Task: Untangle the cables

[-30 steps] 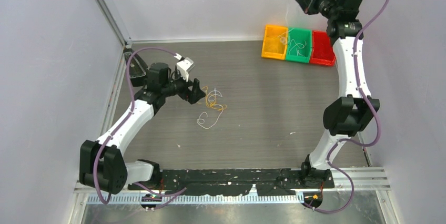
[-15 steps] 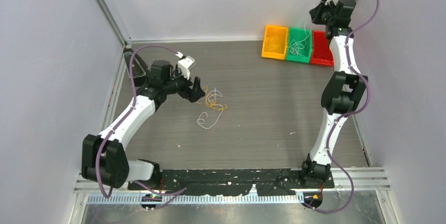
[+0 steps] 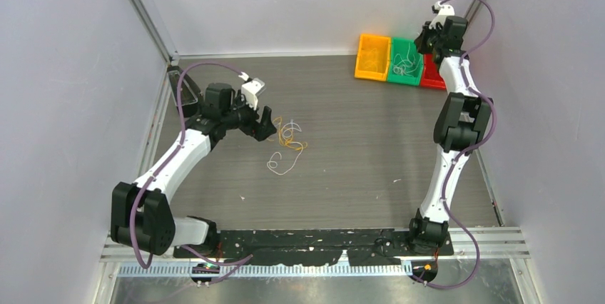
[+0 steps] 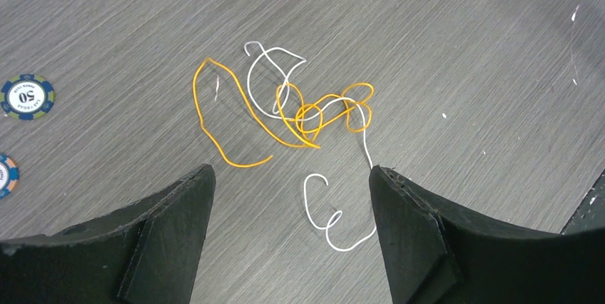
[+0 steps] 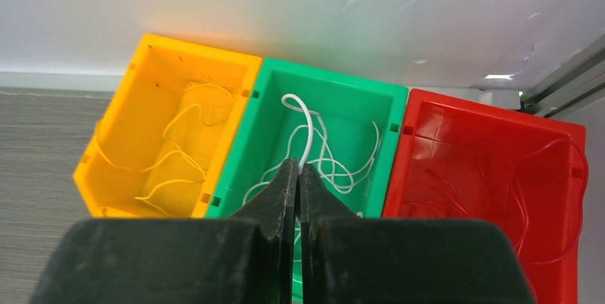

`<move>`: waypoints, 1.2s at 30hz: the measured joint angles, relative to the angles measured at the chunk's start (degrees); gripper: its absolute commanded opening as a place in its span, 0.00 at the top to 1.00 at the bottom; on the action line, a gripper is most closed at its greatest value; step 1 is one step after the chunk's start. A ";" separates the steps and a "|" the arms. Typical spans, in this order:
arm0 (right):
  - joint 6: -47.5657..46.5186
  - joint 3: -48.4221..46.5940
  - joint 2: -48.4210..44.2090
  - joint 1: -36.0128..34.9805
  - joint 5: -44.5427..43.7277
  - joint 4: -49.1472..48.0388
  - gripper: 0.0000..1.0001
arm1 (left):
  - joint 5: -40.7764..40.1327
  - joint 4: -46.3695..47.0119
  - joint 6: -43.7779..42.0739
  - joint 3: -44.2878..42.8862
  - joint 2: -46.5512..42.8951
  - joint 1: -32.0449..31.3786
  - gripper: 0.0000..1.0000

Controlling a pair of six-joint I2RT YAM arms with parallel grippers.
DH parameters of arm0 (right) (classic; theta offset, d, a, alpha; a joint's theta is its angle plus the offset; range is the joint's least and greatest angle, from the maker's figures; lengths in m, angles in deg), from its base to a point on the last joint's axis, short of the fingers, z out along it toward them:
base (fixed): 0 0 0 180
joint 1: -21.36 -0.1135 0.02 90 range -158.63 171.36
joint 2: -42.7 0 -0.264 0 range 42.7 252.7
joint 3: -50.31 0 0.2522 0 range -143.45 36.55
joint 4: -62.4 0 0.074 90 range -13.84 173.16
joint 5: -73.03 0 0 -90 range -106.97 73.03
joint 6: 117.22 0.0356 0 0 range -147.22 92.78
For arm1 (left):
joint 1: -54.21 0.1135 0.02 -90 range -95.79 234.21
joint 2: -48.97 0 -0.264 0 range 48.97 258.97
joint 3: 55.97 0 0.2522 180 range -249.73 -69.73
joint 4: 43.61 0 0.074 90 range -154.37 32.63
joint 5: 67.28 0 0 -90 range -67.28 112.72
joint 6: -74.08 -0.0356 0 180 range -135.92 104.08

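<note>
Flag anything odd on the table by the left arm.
In the left wrist view, a poker chip marked 50 lies on the table left of the tangled cables, and a second chip shows cut off at the frame edge. Neither is a cable, so both look stray. Nothing looks spilled or damaged.

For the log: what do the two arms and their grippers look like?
On left arm and right arm: white links, black joint housings, a purple hose alongside. The left gripper and right gripper each have two matte black, wedge-shaped fingers.
</note>
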 measured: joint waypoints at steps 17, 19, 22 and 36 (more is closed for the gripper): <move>-10.23 -10.58 11.02 -3.17 -4.63 16.74 0.58 | -2.45 -3.63 -1.97 -1.64 1.44 0.00 0.15; -10.38 -10.62 10.86 -3.39 -4.48 17.44 0.44 | -3.45 -4.57 -2.84 -1.75 1.44 0.00 0.09; -10.49 -10.56 9.94 -3.28 -4.22 18.75 0.25 | -5.01 -6.25 -4.11 -1.99 1.46 0.00 0.02; -13.64 -1.51 -19.74 -3.58 7.82 30.60 0.11 | -4.44 -15.43 1.81 -8.33 13.16 0.28 0.22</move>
